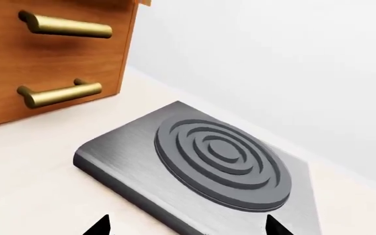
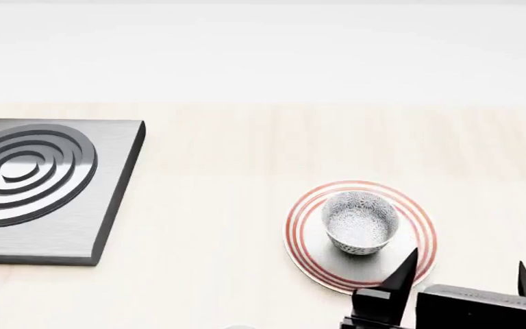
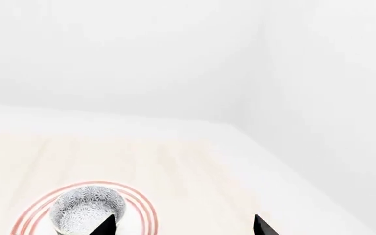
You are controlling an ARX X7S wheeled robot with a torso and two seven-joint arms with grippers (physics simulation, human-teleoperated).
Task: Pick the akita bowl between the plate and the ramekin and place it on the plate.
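Note:
The speckled grey akita bowl (image 2: 361, 222) stands upright on the red-ringed white plate (image 2: 309, 236), a little towards its far side. The right wrist view also shows the bowl (image 3: 86, 210) on the plate (image 3: 145, 213). My right gripper (image 2: 464, 271) is open and empty at the plate's near right edge, apart from the bowl; its tips (image 3: 182, 226) frame bare counter beside the plate. My left gripper (image 1: 186, 227) is open and empty over the near edge of the hob. Only the ramekin's rim is in view, at the bottom edge of the head view.
A grey hob plate with raised rings (image 2: 35, 181) lies at the left of the pale wooden counter (image 2: 244, 151). A wooden drawer unit with brass handles (image 1: 51, 58) stands to the left of the hob (image 1: 221, 156). White walls meet in a corner behind the counter.

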